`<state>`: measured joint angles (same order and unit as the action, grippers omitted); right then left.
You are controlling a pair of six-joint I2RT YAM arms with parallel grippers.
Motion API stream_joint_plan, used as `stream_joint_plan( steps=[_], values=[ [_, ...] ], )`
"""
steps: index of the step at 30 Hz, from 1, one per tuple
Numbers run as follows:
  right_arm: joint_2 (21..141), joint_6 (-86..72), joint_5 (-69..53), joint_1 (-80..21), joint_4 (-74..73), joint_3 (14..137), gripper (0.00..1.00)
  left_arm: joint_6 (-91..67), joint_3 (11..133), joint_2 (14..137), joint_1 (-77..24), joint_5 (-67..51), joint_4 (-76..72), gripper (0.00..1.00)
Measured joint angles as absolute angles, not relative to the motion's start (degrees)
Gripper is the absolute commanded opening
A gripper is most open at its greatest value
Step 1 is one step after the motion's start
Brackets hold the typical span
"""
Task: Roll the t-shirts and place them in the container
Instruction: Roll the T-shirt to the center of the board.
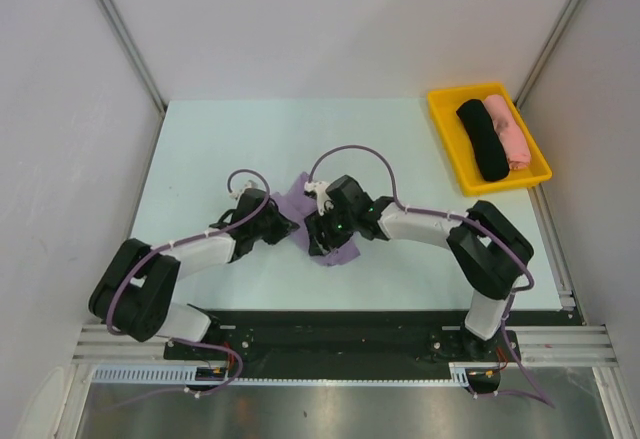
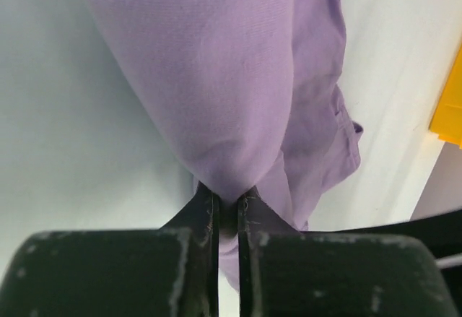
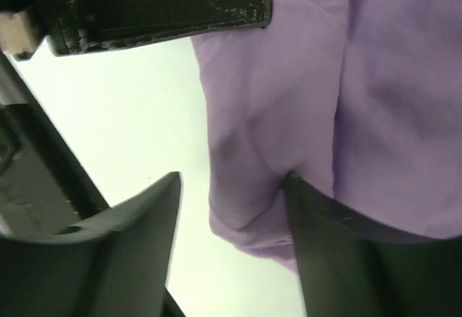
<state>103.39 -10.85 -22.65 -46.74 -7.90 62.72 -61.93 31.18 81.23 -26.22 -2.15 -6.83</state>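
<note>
A lavender t-shirt lies bunched at the table's middle, partly under both grippers. My left gripper is shut on a fold of it; in the left wrist view the cloth is pinched between the two fingers. My right gripper is open over the shirt's near end; in the right wrist view the shirt's edge lies between the spread fingers, against the right one. A black rolled shirt and a pink rolled shirt lie in a yellow tray.
The yellow tray stands at the back right of the pale green table; its corner shows in the left wrist view. Grey walls close in the left, back and right. A black rail runs along the near edge.
</note>
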Motion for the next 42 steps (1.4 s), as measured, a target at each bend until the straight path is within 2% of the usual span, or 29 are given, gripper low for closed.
stream_joint_plan(
  steps=[5, 8, 12, 17, 23, 26, 27, 29, 32, 33, 35, 36, 39, 42],
  values=[
    [98.1, -8.7, -5.8, -56.5, -11.3, 62.6, 0.8, -62.0, 30.4, 75.3, -26.8, -1.3, 1.5, 0.0],
    [96.0, -7.1, 7.6, -65.0, -11.7, 62.6, 0.82, -62.0, 29.1, 70.6, -26.8, -1.2, 6.7, 0.0],
    [96.1, -5.4, 19.5, -73.6, -11.6, 62.6, 0.85, -62.0, 28.6, 66.9, -26.9, -1.3, 11.9, 0.0],
    [97.6, -4.2, 30.2, -79.9, -9.4, 62.6, 0.85, -62.0, 28.5, 66.2, -26.9, -1.8, 14.6, 0.0],
    [103.8, -3.5, 37.3, -81.9, -8.1, 62.6, 0.84, -62.0, 28.5, 66.2, -26.9, -2.0, 15.0, 0.0],
    [106.6, -3.0, 39.4, -82.3, -7.9, 62.8, 0.72, -62.0, 28.6, 66.2, -26.9, -2.2, 15.4, 0.0],
    [107.4, -2.9, 40.0, -82.4, -7.9, 63.0, 0.6, -62.0, 28.6, 66.2, -26.9, -2.2, 15.4, 0.01],
    [109.0, -2.8, 41.6, -82.4, -7.8, 63.4, 0.49, -62.0, 28.6, 66.2, -26.9, -2.2, 15.5, 0.03],
    [109.4, -3.1, 42.0, -82.2, -8.0, 63.5, 0.34, -62.0, 28.6, 66.2, -26.9, -2.4, 15.5, 0.13],
    [109.4, -3.4, 41.6, -81.8, -8.2, 63.7, 0.31, -61.9, 28.6, 66.2, -26.9, -2.5, 15.5, 0.21],
    [109.3, -3.9, 40.4, -81.1, -8.4, 63.7, 0.3, -61.6, 28.6, 65.9, -26.8, -2.5, 15.6, 0.38],
    [108.9, -4.2, 39.3, -80.6, -8.6, 63.7, 0.31, -61.4, 28.6, 65.7, -26.7, -2.6, 15.6, 0.52],
    [106.6, -5.1, 33.6, -78.1, -9.1, 63.3, 0.3, -60.8, 28.7, 64.6, -25.8, -3.4, 16.4, 0.66],
    [103.4, -6.7, 25.4, -73.7, -8.8, 62.0, 0.3, -60.2, 29.1, 62.4, -24.9, -3.8, 17.3, 0.72]
  ],
)
